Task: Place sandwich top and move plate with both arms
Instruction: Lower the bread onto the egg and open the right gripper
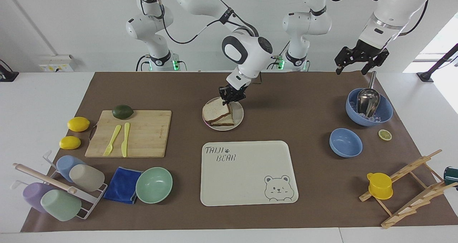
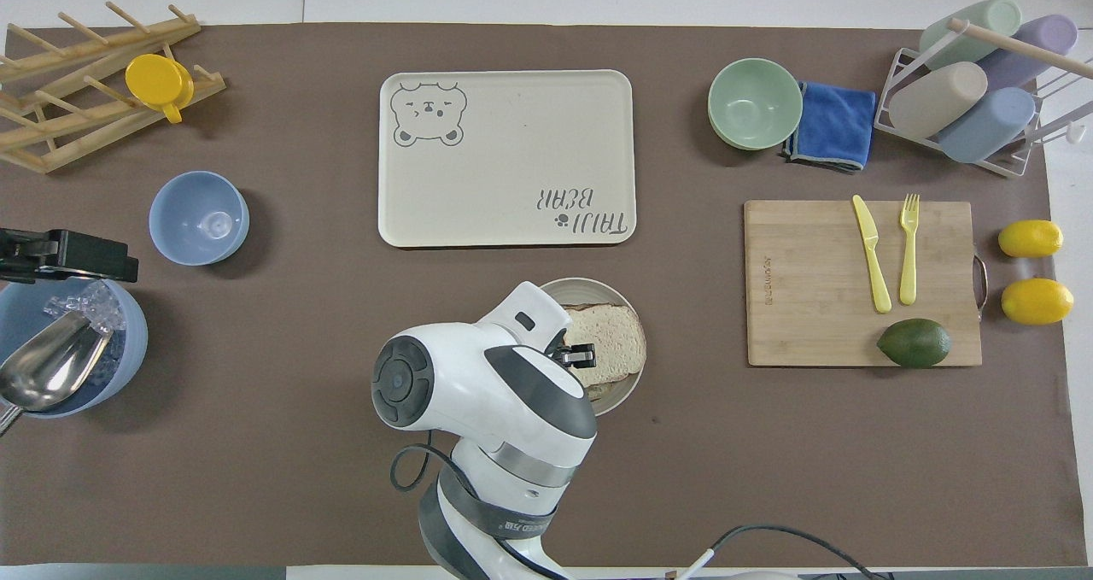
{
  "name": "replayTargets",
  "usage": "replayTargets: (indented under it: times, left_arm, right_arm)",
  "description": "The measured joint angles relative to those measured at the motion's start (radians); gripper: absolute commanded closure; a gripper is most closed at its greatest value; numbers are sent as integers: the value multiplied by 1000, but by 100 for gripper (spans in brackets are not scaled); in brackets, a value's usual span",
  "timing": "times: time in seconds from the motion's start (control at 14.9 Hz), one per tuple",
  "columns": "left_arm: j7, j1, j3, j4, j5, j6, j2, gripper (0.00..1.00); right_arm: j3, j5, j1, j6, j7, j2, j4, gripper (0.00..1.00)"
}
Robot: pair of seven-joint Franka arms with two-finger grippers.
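Observation:
The sandwich top [image 1: 215,111] lies on the lower slice on the round beige plate [image 1: 239,120], slightly askew, and hides the fried egg. My right gripper [image 1: 231,98] is low over the plate's edge nearest the robots, shut on that edge of the slice. In the overhead view the slice [image 2: 613,345] covers the plate [image 2: 565,288], with the right gripper [image 2: 581,357] at the slice's edge. My left gripper [image 1: 350,71] waits open and empty in the air over the blue bowl with the scoop [image 1: 369,108]; it also shows in the overhead view [image 2: 77,257].
The cream bear-print tray [image 1: 247,171] lies just farther from the robots than the plate. A wooden cutting board [image 1: 143,134] with fork, knife and avocado lies toward the right arm's end. A small blue bowl [image 1: 345,142] and a mint-green bowl [image 1: 154,185] stand on the mat.

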Motion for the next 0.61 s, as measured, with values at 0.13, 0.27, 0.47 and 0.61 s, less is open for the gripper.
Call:
replayTargets:
  times: [0.13,0.27,0.47,0.61]
  left_arm:
    - [0,0,0,0,0,0,0,0]
    - [0,0,0,0,0,0,0,0]
    - [-1,0,0,0,0,0,0,0]
    - [-9,0,0,0,0,0,0,0]
  right_arm:
    - [0,25,0,8,1,-2,-4,24]
    - [-1,57,-3,35,2,-5,-8,0]
    - [-4,75,-5,47,2,-10,-8,0]
    - [-6,107,-13,51,2,-18,12,0]
